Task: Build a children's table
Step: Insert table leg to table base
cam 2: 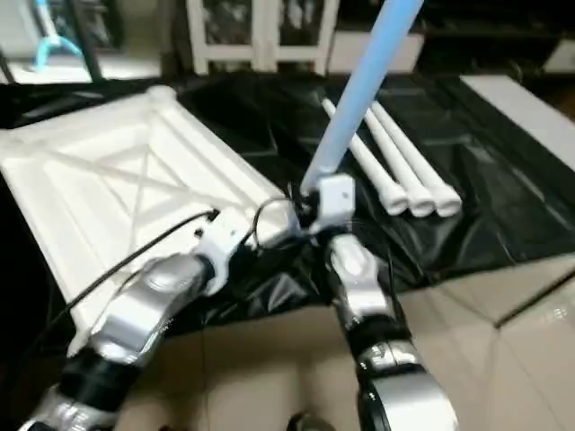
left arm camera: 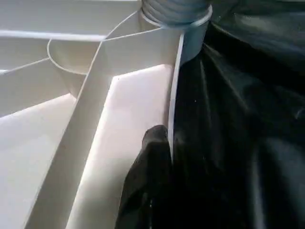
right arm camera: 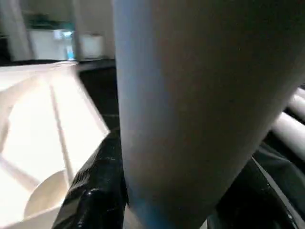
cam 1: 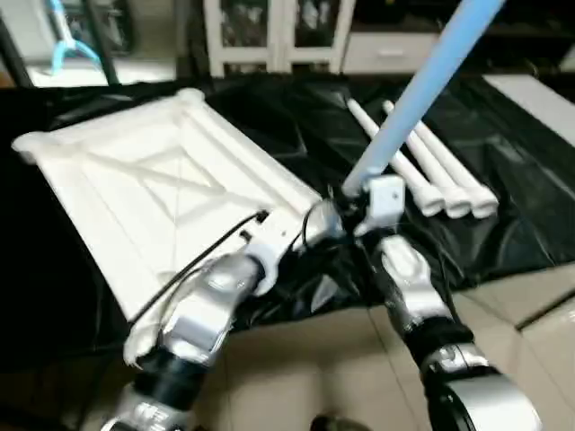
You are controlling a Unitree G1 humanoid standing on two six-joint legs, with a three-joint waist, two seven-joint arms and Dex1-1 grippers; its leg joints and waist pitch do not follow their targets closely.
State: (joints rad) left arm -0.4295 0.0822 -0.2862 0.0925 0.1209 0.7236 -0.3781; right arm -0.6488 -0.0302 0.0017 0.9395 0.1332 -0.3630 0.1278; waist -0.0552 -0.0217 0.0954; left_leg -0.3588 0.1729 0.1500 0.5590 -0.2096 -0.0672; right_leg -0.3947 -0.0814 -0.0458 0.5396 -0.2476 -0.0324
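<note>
White plastic dominates the scene — the tabletop [cam 1: 153,193] lies upside down on a black sheet [cam 1: 503,206], its X-ribbed underside facing up and its round corner sockets open. Three spare legs [cam 1: 431,175] rest side by side on the sheet, well apart from the tabletop on the robot's right.

A fourth leg [cam 1: 422,85] is clamped in the right gripper [cam 1: 359,205], whose black fingers [right arm camera: 95,186] pinch it on either side. It rises at a steep tilt, its lower end at the tabletop's near right corner. In the left wrist view the ribbed end of that leg [left arm camera: 175,12] sits at the corner socket [left arm camera: 71,57], though whether it is fully seated I cannot tell.

The left gripper [cam 1: 310,224] has its fingers pressed together, apparently nipping the thin rim of the tabletop just beside that socket, so as to steady the piece.

By my reckoning the build is at an early stage: no leg stands on its own, the first is just going in, and three remain to be fetched and socketed — then the table must be turned upright.
</note>
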